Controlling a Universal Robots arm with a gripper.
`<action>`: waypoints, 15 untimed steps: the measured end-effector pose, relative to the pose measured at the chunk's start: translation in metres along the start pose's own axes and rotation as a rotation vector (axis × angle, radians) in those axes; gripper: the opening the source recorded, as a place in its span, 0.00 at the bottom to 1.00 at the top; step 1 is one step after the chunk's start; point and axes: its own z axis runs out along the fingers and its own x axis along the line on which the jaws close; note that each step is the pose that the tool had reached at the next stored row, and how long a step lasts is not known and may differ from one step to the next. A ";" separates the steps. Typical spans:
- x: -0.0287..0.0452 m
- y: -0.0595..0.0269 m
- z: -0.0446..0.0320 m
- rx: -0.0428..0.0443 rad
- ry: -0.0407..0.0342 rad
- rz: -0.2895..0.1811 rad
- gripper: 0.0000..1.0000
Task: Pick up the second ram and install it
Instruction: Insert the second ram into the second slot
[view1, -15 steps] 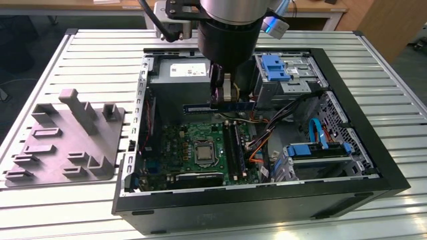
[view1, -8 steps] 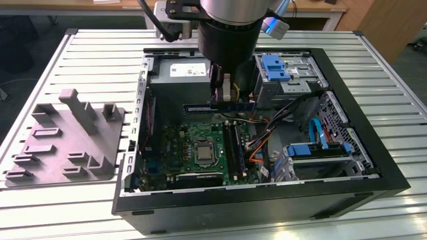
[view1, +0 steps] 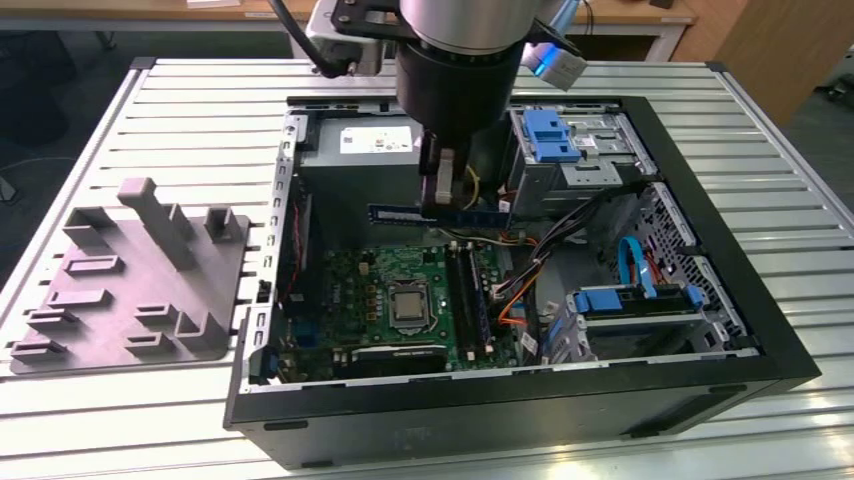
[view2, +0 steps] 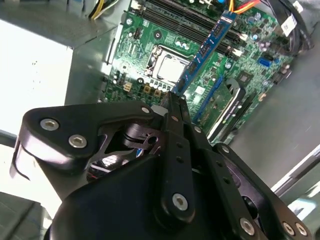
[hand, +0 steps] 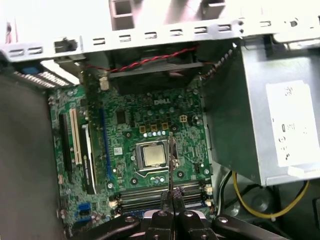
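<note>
1. Gripper (view1: 441, 198) of mine is closed on the second ram (view1: 461, 214) and hangs over an open computer case (view1: 534, 410).
2. The case lies on its side on a table of pale metal slats (view1: 187, 110). Behind the table I see wooden furniture (view1: 767, 50). A grey holder block (view1: 127, 270) stands on the slats just beside the case, on the exterior view's left.
3. In the exterior view my fingers pinch the stick from above, near the middle of its length. It lies level and sticks out to both sides of them. It is in the air above the green motherboard (view1: 387, 275), not pushed into a slot.
4. In the second wrist view the stick (view2: 205, 50) runs out from my gripper (view2: 172, 100) across the board.
5. In the first wrist view I see the stick only on its edge, as a thin dark line (hand: 171, 160) rising from my gripper (hand: 172, 202).
6. In the exterior view the arm covers the upper part of my gripper, and the near wall of the case cuts off the lower edge of the board. I cannot make out the chips on the stick.
</note>
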 end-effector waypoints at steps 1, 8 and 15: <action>0.0000 0.0000 0.0004 0.0009 -0.0009 0.018 0.11; 0.0001 -0.0002 0.0033 0.0070 -0.0071 0.145 0.11; 0.0003 -0.0003 0.0064 0.0132 -0.0134 0.273 0.11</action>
